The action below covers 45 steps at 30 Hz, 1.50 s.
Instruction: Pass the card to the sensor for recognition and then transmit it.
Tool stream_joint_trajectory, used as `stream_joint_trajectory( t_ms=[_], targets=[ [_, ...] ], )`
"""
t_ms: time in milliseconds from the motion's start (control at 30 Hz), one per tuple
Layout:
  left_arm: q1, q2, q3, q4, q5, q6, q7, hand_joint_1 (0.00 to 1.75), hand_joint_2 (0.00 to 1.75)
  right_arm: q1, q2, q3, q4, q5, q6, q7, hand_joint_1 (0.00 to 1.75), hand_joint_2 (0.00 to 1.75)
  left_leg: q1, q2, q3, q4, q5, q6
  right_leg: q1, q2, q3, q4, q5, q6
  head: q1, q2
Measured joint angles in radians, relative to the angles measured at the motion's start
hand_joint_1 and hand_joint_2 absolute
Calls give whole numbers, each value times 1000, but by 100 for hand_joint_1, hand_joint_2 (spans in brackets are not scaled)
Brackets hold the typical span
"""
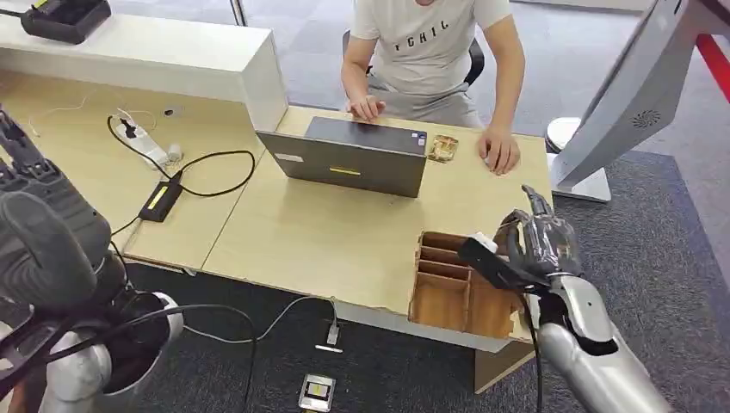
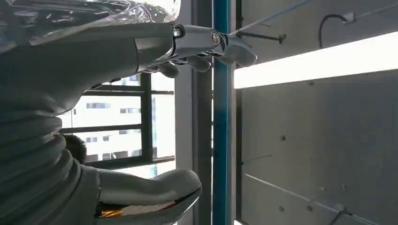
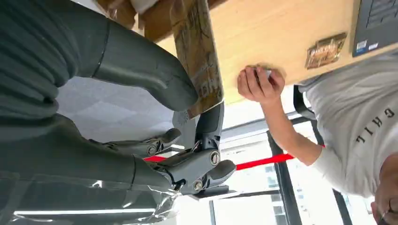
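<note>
My right hand (image 1: 535, 243) hovers just above the wooden slotted card holder (image 1: 454, 291) at the desk's front right corner. In the right wrist view, the thumb and a finger of this hand (image 3: 187, 117) pinch a brown patterned card (image 3: 197, 51) by its end. A second, similar card (image 1: 442, 148) lies flat on the desk beside the laptop (image 1: 353, 157), also seen as the gold card (image 3: 325, 50) near the person's hand. My left hand (image 1: 30, 176) is raised at the far left, off the desk. Its fingers (image 2: 206, 47) and thumb (image 2: 155, 192) are apart, with nothing between them.
A person in a white shirt (image 1: 430, 43) sits behind the desk with one hand (image 1: 499, 151) on the tabletop. A power strip and cables (image 1: 151, 155) lie at the left. A white kiosk stand (image 1: 633, 103) is at the right, and a small device (image 1: 317, 393) is on the floor.
</note>
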<state>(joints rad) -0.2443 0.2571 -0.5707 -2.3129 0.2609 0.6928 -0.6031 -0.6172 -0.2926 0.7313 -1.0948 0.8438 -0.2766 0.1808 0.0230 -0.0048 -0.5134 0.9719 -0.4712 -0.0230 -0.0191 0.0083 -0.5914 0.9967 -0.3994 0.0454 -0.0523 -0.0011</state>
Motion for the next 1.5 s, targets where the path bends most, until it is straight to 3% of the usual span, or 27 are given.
stream_joint_trajectory(
  t_ms=[533, 767, 1167, 1500],
  targets=[
    [0, 1, -10, 0, 0, 0, 21, 0, 175, -13, -22, -30, -50, 21, -41, 7, 175, 175, 0, 0, 0, 0, 0, 0, 0, 0, 0, 0, 0, 0, 0, 0],
    [-12, 0, -15, 3, 30, 0, -7, 0, 175, -77, -14, -30, -43, 32, -47, -7, 175, 175, 0, 0, 0, 0, 0, 0, 0, 0, 0, 0, 0, 0, 0, 0],
    [-76, -8, -55, 47, 114, -2, -54, 0, 175, -258, 31, -29, 62, 87, -47, -12, 175, 175, 0, 0, 0, 0, 0, 0, 0, 0, 0, 0, 0, 0, 0, 0],
    [-107, -30, -75, 69, 131, -1, -79, 0, 175, -372, 117, -8, 183, 146, -55, -15, 175, 175, 0, 0, 0, 0, 0, 0, 0, 0, 0, 0, 0, 0, 0, 0]
  ],
)
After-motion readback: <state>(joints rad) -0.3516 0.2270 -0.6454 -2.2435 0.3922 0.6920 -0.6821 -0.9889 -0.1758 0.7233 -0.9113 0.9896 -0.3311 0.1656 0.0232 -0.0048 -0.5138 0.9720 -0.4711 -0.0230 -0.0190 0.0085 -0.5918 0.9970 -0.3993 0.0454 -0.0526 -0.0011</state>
